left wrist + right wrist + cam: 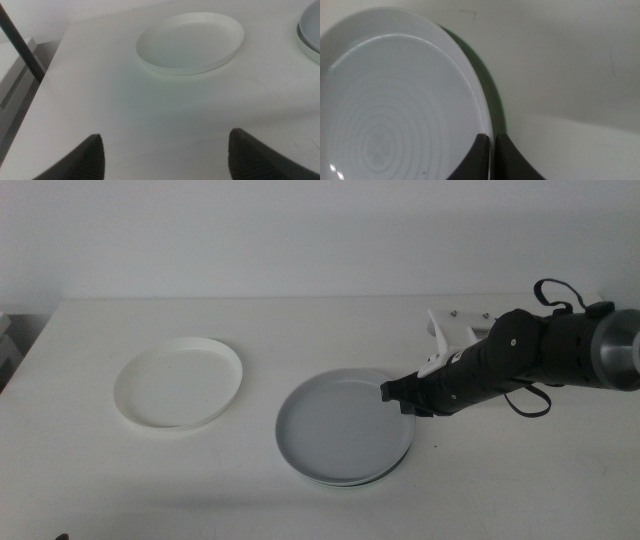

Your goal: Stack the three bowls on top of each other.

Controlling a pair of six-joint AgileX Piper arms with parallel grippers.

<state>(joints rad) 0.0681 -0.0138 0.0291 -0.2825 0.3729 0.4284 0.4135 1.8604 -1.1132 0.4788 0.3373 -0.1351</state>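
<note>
The white bowl (180, 382) stands alone on the left of the table and also shows in the left wrist view (190, 42). The grey bowl (340, 425) sits in the middle on top of the pale mint green bowl (375, 478), of which only a thin rim shows beneath it. My right gripper (398, 395) is at the grey bowl's right rim. In the right wrist view its jaws (493, 150) are pinched on that rim (395, 100), with a greenish edge (492, 95) beside it. My left gripper (167, 155) is open and empty, low over the table's near left.
A white bracket-like object (452, 330) is mounted on the right arm. The table's left edge and a dark pole (20, 47) are next to the left gripper. The grey bowl's edge (311, 27) shows at that view's side.
</note>
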